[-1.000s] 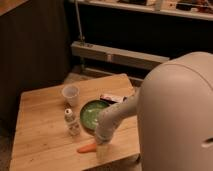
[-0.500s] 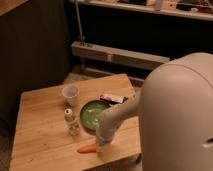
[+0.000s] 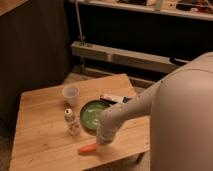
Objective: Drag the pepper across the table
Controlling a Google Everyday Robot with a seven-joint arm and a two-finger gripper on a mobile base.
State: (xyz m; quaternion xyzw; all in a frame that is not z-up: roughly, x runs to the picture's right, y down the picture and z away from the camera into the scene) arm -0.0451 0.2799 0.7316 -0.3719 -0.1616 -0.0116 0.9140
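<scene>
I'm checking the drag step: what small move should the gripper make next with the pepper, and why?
Probably a short slide leftward in view along the table: the gripper is down at the right end of the pepper, near the front edge.

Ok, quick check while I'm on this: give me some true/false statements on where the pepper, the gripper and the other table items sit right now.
1. The pepper lies on the table, near the edge closest to the camera. True.
2. The gripper hangs above the cup. False: it is down low at the pepper's right end, in front of the bowl.
3. The pepper sits inside the bowl. False: it lies on the wood in front of the bowl.
4. A small bottle stands upright just left of the bowl. True.
5. A flat package lies behind the bowl. True.
</scene>
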